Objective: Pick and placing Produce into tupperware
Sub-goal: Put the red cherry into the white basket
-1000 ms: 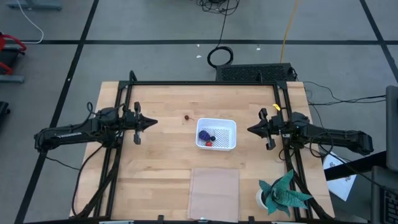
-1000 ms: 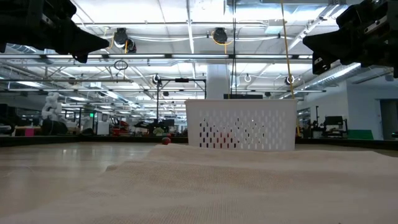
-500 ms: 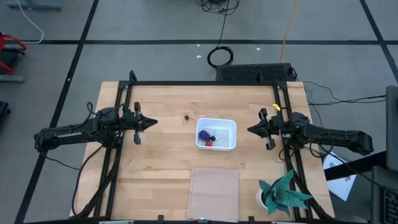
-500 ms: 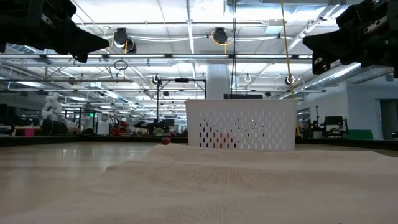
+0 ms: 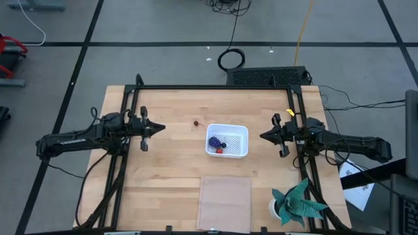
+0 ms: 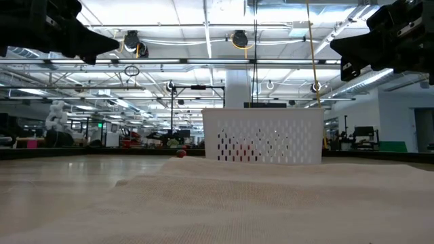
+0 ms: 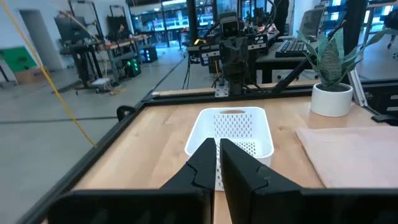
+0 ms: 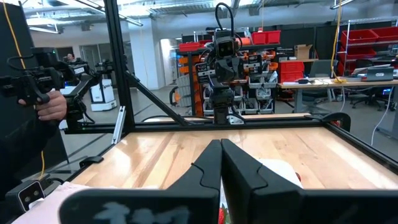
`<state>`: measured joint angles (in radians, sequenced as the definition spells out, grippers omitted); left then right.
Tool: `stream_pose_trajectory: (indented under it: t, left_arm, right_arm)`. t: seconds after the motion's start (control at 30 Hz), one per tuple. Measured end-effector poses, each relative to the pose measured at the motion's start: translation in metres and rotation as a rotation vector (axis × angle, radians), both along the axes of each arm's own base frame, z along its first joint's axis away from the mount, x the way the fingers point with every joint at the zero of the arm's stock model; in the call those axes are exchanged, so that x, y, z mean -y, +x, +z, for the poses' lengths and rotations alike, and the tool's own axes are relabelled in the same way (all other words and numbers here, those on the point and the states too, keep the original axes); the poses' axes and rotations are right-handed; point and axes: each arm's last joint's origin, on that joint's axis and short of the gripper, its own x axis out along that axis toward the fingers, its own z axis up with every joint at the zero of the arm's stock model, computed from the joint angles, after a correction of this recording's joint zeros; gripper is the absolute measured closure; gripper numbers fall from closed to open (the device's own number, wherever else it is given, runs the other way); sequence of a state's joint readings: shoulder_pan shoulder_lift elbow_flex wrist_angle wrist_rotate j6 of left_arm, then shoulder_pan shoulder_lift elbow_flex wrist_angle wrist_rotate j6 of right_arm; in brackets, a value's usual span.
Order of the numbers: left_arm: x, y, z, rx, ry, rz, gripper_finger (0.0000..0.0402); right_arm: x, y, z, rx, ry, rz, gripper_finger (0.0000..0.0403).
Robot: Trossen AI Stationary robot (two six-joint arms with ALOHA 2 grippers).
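The white tupperware (image 5: 228,140) sits on the table's middle, between the two arms. Inside it lie the purple-blue bunch (image 5: 213,140), a dark berry (image 5: 223,145) and a red piece (image 5: 220,151). One small red berry (image 5: 198,123) rests on the wood just left of and beyond the tupperware; the low view shows this berry (image 6: 181,153) beside the container's wall (image 6: 262,135). My left gripper (image 5: 161,129) hovers shut above the table's left part, pointing at the container (image 7: 231,127). My right gripper (image 5: 262,136) hovers shut on the container's right side.
A pale pinkish cloth (image 5: 225,194) lies flat near the table's near edge. A teal paper plant in a white pot (image 5: 297,203) stands at the near right corner. Black frame rails (image 5: 215,87) run along the table's sides. A person's hand (image 8: 48,104) shows beyond the table.
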<state>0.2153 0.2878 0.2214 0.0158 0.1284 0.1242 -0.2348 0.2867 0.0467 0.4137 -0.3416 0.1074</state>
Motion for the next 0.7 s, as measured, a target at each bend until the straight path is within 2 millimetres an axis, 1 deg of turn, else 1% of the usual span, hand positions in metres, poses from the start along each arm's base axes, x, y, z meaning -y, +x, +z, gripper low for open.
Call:
stream_pose_trajectory:
  t: [0.23,0.47,0.63,0.7]
  left_arm:
    - [0.0,0.0001,0.0041,0.039,0.026,0.0,0.0376]
    - [-0.0001,0.0001,0.0042,0.039,0.031,0.0,0.0376]
    - [-0.0003,0.0001,0.004,0.027,0.146,0.004,0.0376]
    - [-0.0002,0.0001,0.0039,0.024,0.163,0.002,0.0376]
  right_arm:
    - [0.0,0.0,0.0,0.0,0.0,0.0,0.0403]
    - [0.0,0.0,0.0,0.0,0.0,0.0,0.0403]
    - [0.0,0.0,0.0,0.0,0.0,-0.001,0.0403]
    - [0.0,0.0,0.0,0.0,0.0,-0.001,0.0403]
